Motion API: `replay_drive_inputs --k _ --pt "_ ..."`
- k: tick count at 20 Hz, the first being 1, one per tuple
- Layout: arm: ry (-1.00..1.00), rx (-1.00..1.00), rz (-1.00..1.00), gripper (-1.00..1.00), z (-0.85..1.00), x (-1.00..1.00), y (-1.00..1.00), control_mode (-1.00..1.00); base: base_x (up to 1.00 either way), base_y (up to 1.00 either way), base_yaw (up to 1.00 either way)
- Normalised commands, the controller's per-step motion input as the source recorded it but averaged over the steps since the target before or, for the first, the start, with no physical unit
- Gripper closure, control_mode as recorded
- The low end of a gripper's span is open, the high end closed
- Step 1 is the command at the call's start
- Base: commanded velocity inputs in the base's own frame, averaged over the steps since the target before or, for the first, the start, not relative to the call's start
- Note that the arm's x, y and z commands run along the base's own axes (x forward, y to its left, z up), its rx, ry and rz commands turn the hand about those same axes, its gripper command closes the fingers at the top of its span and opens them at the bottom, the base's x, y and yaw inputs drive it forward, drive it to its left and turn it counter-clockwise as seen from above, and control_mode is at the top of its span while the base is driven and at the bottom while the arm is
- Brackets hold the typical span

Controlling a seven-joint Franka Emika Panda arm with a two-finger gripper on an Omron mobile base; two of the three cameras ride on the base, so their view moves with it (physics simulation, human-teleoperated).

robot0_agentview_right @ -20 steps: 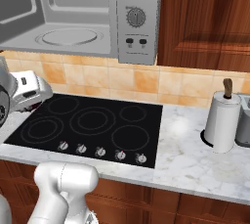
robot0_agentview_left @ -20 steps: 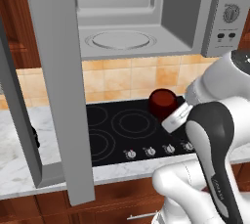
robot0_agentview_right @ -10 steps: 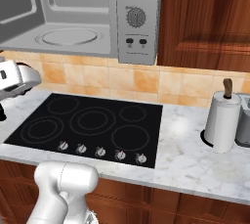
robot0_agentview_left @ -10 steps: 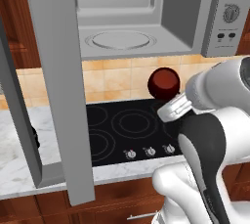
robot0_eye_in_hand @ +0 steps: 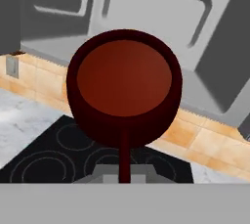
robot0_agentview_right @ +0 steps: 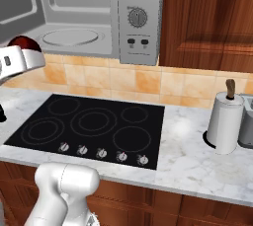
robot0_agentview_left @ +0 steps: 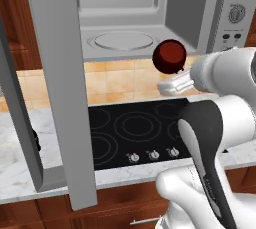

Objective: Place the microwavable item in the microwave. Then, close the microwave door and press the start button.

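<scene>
While hanging wide open, large grey boxy microwave [robot0_agentview_left: 150, 18] showed a white cavity and a round turntable [robot0_agentview_right: 70, 36], with a control panel and dial on its right side. Swung far out toward the left base camera: wide grey-framed microwave door [robot0_agentview_left: 60, 88], seen nearly edge-on. Below, spread across the white marbled tabletop [robot0_agentview_right: 197, 156], lay a flat black glass cooktop [robot0_agentview_right: 89, 126] with five ringed burners and a row of small knobs along its front edge. Stood well apart on the right of the tabletop: a white paper-towel roll [robot0_agentview_right: 225, 124] on a holder with a brown top. Held up in the air above the cooktop's back edge, just in front of and slightly below the open cavity, at about the level of its floor: small dark red rounded mug [robot0_agentview_left: 169, 56], tipped so its mouth faced the hand camera, handle running down toward the fingers. Clenched on that handle, as far as the hand view showed: white hand [robot0_agentview_left: 175, 84], fingertips themselves mostly hidden at the bottom edge.
</scene>
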Motion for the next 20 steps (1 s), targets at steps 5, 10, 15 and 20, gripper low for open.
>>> replay_drive_inputs --k 5,10,15,20 --pt "0.03 0.12 -0.05 1.00 0.27 0.68 -0.02 -1.00 0.00 0.00 0.00" --pt "0.08 0.02 -0.04 1.00 0.05 0.73 0.01 -1.00 0.00 0.00 0.00" --pt "0.11 0.00 0.00 1.00 0.00 0.79 0.05 -1.00 0.00 0.00 0.00" --pt "0.12 0.00 0.00 1.00 0.00 0.88 0.05 -1.00 0.00 0.00 0.00"
